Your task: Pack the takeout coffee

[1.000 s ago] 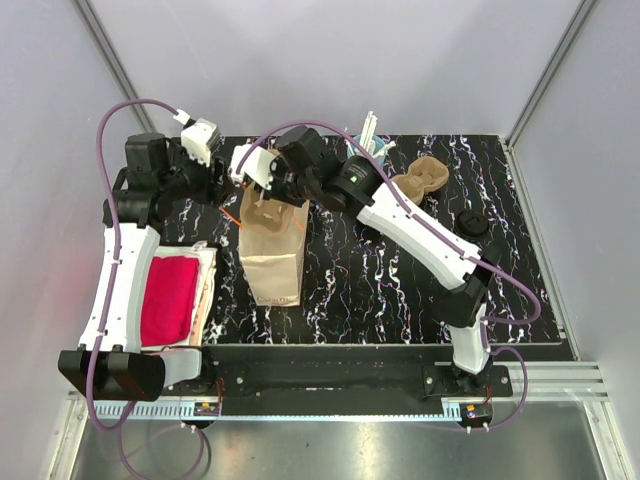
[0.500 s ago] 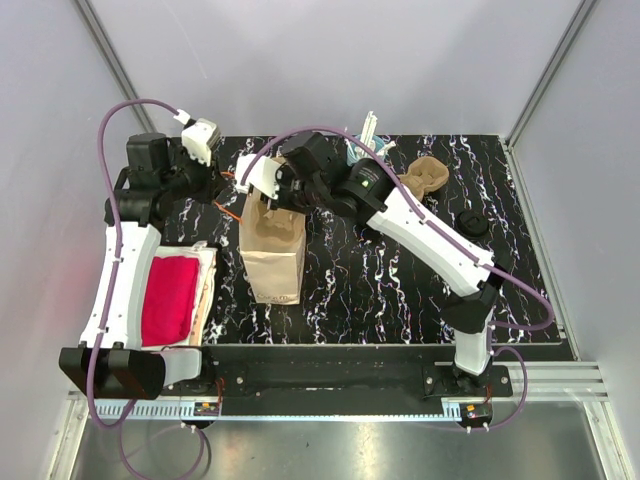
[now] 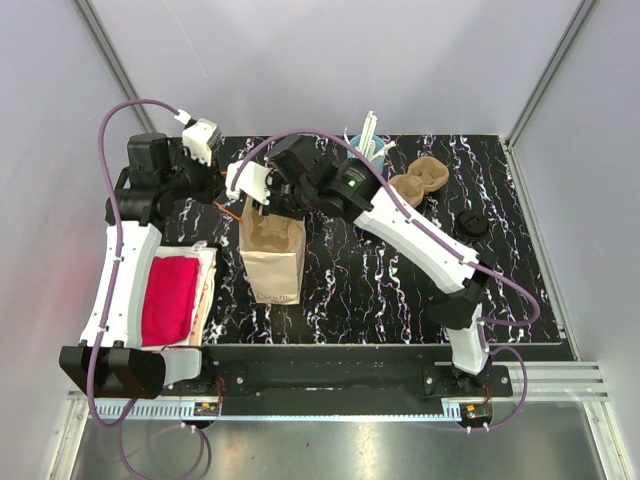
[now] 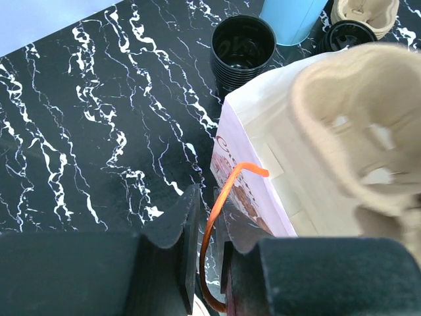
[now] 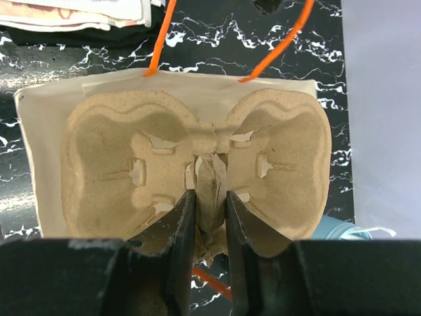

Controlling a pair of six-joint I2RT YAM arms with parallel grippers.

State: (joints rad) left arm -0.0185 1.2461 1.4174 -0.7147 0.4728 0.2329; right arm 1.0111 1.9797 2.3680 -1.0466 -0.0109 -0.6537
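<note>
The takeout coffee, a small black cup with a round black lid, stands at the table's right side, away from both grippers. A brown paper bag stands upright mid-left. My left gripper is shut on the bag's orange handle. My right gripper is shut on the centre ridge of a pulp cup carrier and holds it level over the bag's open mouth.
A second pulp carrier lies at the back right. A light-blue cup of white straws stands at the back. A lidless black cup stands behind the bag. A red cloth lies by the left arm.
My right gripper has shifted slightly toward me with the carrier, which now sits over the bag's mouth. The left gripper still holds the handle in place.
</note>
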